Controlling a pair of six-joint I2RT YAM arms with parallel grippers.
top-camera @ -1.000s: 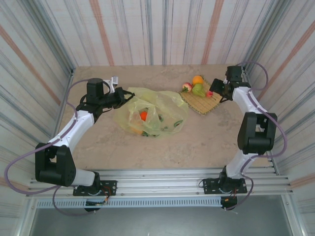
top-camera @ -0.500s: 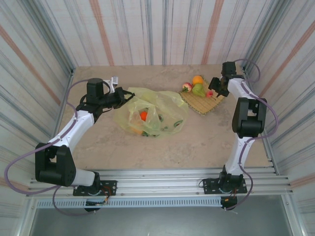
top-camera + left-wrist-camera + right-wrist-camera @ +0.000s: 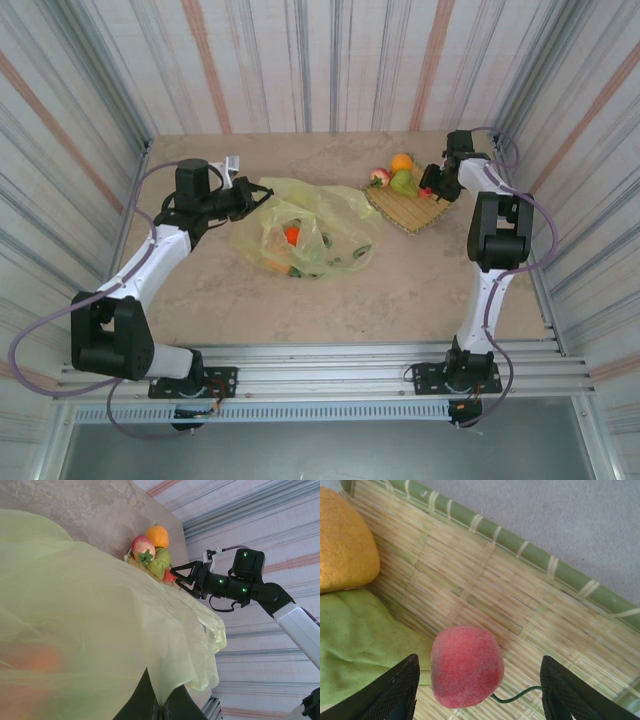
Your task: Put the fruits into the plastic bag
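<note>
Straddling a small red fruit point(image 3: 466, 666), the right fingers point(image 3: 395, 690) stand open, one on each side of it and neither touching it, above the woven mat point(image 3: 520, 595). A green fruit point(image 3: 360, 640) lies just beside one finger, with an orange fruit point(image 3: 342, 540) beyond it. The left fingers point(image 3: 140, 705) are closed, seemingly pinching the edge of the plastic bag point(image 3: 75, 605), which billows ahead of them on the tabletop point(image 3: 400, 290).
</note>
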